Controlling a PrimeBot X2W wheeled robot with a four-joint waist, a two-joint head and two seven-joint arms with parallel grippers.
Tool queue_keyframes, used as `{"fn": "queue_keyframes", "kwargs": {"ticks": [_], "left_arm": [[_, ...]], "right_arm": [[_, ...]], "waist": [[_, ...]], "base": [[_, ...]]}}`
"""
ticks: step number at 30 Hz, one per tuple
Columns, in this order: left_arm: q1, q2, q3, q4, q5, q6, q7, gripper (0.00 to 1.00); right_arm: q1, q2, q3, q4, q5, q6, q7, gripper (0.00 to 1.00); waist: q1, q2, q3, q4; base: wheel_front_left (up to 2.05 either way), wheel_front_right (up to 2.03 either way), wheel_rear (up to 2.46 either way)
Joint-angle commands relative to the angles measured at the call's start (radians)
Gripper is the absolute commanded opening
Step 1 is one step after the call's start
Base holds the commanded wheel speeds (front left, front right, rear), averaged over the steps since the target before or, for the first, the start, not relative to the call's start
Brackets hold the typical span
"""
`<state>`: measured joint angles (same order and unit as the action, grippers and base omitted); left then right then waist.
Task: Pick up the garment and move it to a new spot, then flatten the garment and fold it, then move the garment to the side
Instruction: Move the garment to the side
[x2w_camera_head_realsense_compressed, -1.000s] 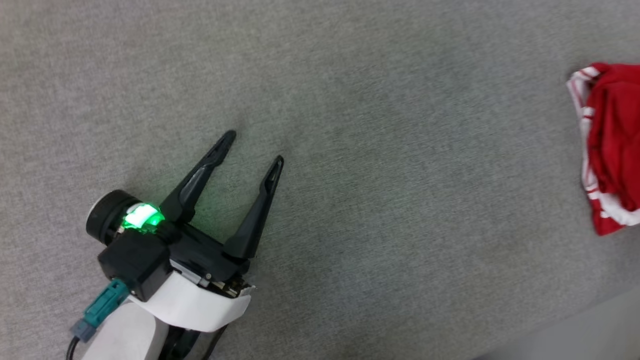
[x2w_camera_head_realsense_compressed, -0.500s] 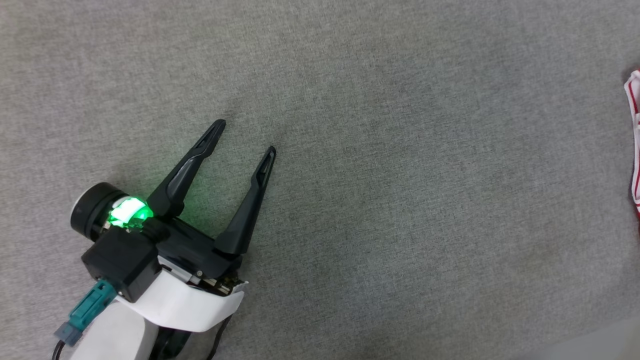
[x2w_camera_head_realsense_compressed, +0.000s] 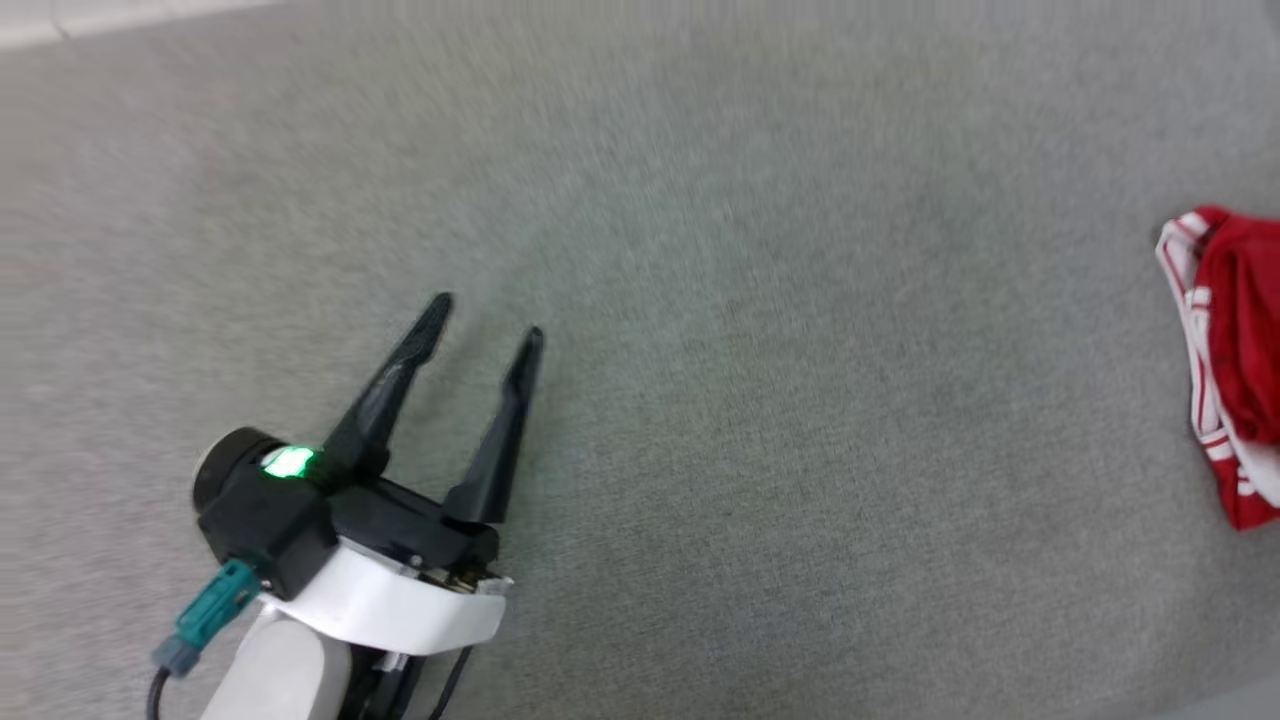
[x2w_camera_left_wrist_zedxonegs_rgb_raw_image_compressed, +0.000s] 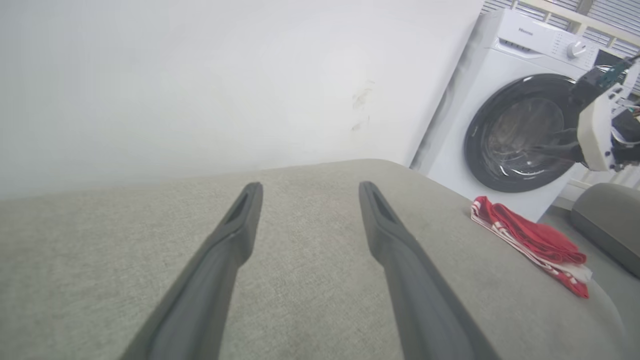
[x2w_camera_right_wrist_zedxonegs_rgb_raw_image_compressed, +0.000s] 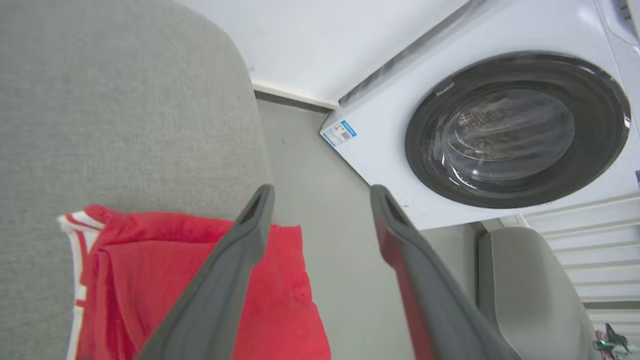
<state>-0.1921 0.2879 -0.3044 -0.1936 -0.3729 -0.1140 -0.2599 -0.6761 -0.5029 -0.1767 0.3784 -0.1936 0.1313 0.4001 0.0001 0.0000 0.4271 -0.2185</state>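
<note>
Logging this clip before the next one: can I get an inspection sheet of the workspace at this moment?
Surface: grey fabric surface, flat, no stains seen.
Job's things: garment, red with white striped trim, folded in a stack at the surface's right edge, touching no gripper.
Clutter: nothing seen.
Grippers: left gripper open, holding nothing, over the surface far from the garment; right gripper open, holding nothing, above the garment's edge.
Cables: teal connector with a dark cable at the left wrist.
Surroundings: white washing machine, white wall, grey cushion.
</note>
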Motion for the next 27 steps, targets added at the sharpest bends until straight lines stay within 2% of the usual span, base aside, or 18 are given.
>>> {"fn": "queue_keyframes", "kwargs": {"ticks": [1,5,10,13,15,21,27], "left_arm": [[0.011,-0.008,0.017,0.000,0.001,0.002,-0.006,1.00],[0.062,-0.042,0.072,0.009,0.003,0.002,-0.006,1.00],[0.126,-0.077,0.145,0.031,-0.009,-0.003,-0.005,1.00],[0.154,-0.097,0.172,0.045,-0.002,-0.006,-0.005,1.00],[0.167,-0.090,0.175,0.055,0.019,-0.007,-0.005,1.00],[0.195,-0.119,0.200,0.076,0.056,-0.008,-0.005,1.00],[0.222,-0.138,0.217,0.096,0.095,-0.010,-0.005,1.00]], "right_arm": [[0.026,0.009,0.002,-0.031,0.016,-0.001,-0.012,1.00],[0.078,0.059,0.017,-0.161,0.079,-0.001,-0.055,1.00],[0.175,0.159,0.043,-0.342,0.146,-0.001,-0.116,1.00],[0.253,0.220,0.062,-0.435,0.186,-0.001,-0.181,1.00],[0.307,0.258,0.064,-0.473,0.208,-0.001,-0.235,1.00],[0.445,0.333,0.109,-0.498,0.285,-0.001,-0.386,1.00],[0.540,0.373,0.158,-0.458,0.330,-0.001,-0.494,1.00]], "waist": [[-0.0001,0.0000,-0.080,0.033],[-0.0001,0.0000,-0.164,0.056],[-0.0001,0.0000,-0.251,0.088],[-0.0001,0.0000,-0.284,0.111],[-0.0001,0.0000,-0.300,0.129],[-0.0001,0.0000,-0.336,0.174],[-0.0001,0.0000,-0.360,0.201]], "base": [[0.00,0.00,0.00],[0.00,0.00,0.00],[0.00,0.00,0.00],[0.00,0.00,0.00],[0.00,0.00,0.00],[0.00,0.00,0.00],[0.00,0.00,0.00]]}}
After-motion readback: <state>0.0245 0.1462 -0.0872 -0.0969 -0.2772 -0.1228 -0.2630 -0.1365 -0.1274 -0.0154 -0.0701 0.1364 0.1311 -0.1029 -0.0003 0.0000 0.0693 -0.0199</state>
